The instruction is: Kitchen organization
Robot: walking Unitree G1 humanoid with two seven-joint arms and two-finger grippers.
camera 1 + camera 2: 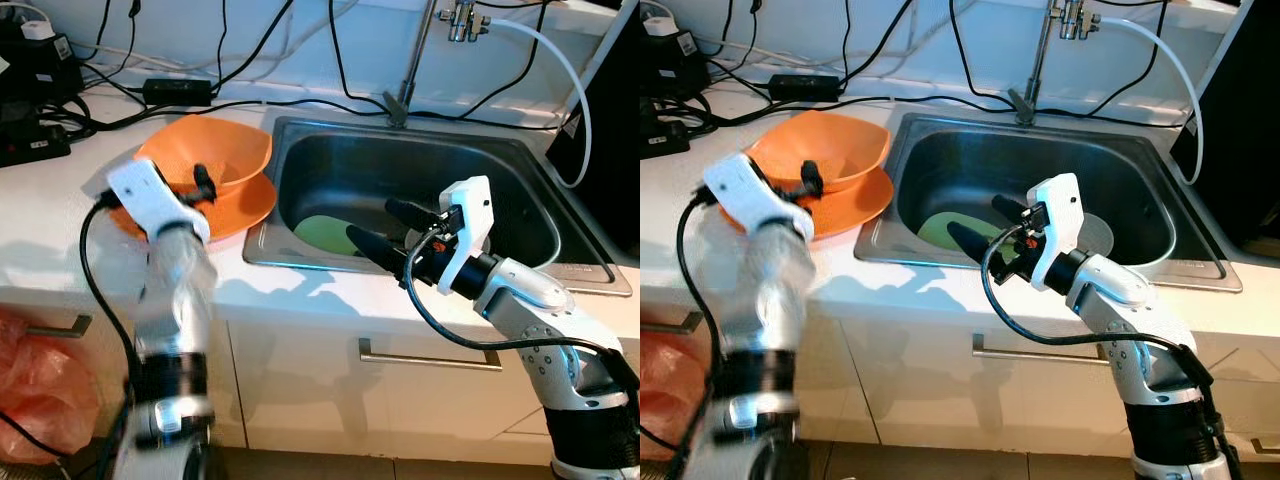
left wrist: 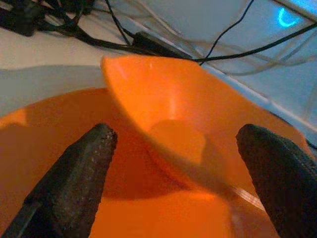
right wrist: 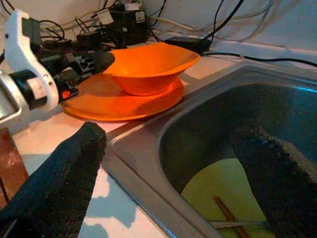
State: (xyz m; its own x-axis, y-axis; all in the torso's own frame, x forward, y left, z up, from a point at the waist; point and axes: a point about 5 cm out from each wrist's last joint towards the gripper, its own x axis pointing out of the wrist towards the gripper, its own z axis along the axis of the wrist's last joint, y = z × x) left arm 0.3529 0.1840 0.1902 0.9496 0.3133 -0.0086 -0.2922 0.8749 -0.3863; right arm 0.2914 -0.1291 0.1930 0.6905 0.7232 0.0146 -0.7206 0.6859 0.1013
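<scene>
1. Grippers first, nearest the head camera. My right gripper hangs at the front lip of the steel sink, fingers spread apart, nothing between them. My left gripper reaches over the white countertop to the orange dishes, fingers also apart and holding nothing.

2. Orange bowl sits tilted on the orange plate, on the countertop just beside the sink's left rim. My left wrist view shows the two fingers straddling the bowl's lower flank above the plate; contact with it I cannot tell.

3. Handling, as judgement: bowl and plate look like smooth, thin-walled plastic or melamine. Expect them light, stiff and somewhat slippery. The bowl is not seated flat, so a push may rock or slide it. Best hold is a pinch across the bowl's rim wall, one finger inside and one outside. The plate's low edge gives little purchase while the bowl rests on it.

4. Inside the sink: a green plate lies flat on the basin floor. My right wrist view adds chopsticks lying across it; the head views do not resolve these.

5. Farthest: faucet at the sink's back edge, black cables along the wall.
</scene>
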